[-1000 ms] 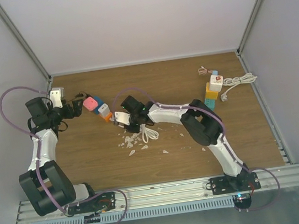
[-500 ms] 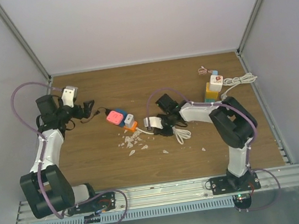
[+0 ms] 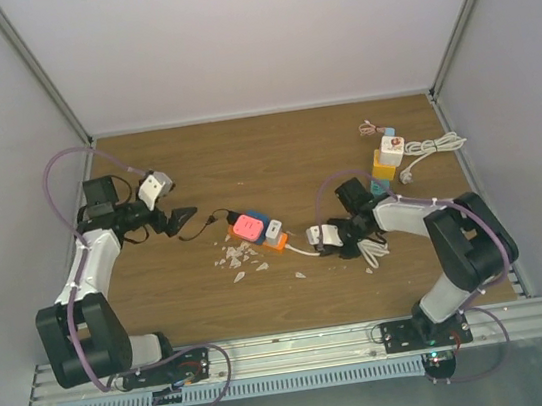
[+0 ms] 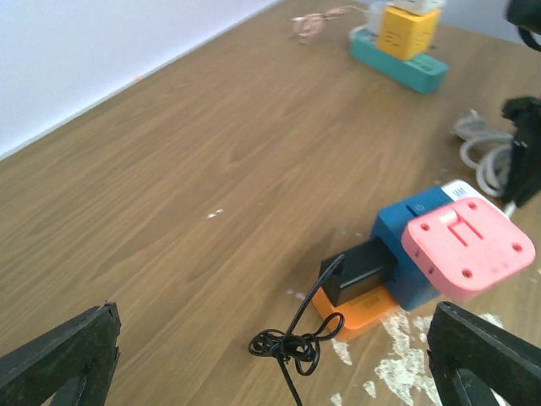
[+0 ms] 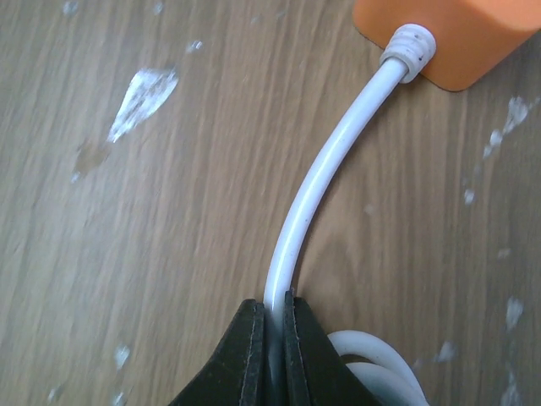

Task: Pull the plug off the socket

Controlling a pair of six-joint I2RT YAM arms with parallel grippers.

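**From above:** my left arm folds up the left side of the frame, forearm turned toward centre. My left pincer (image 3: 178,219) hangs with its jaws wide apart, near the loose end of the black cord (image 3: 199,228). My right arm bends at the right edge and reaches back left, low over the bench (image 3: 284,151). My right pincer (image 3: 318,236) is clamped on the white cable (image 3: 299,251). Between the two lies the socket (image 3: 258,231), mid-frame, its long axis slanting from upper left to lower right, with the pink cube (image 3: 247,226) at the upper-left end. The plug (image 3: 227,218) sticks out of that end toward the left pincer; at this size its shape is hard to make out.

**Left wrist:** my two fingertips (image 4: 63,351) fill the lower corners, cut off by the bottom edge and spread wide, with only cord and wood between them. The socket sits right of centre. The plug is seated in the orange base, beside the blue block (image 4: 404,241) under the pink cube, its body pointing lower left and its cord curling toward the bottom edge. My right arm is a dark blur at the right edge.

**Right wrist:** my fingers (image 5: 245,355) press together on the white cable at bottom centre. The cable arcs up and right into the orange base (image 5: 448,30), which the upper-right corner cuts off. White chips (image 5: 139,91) fleck the wood.
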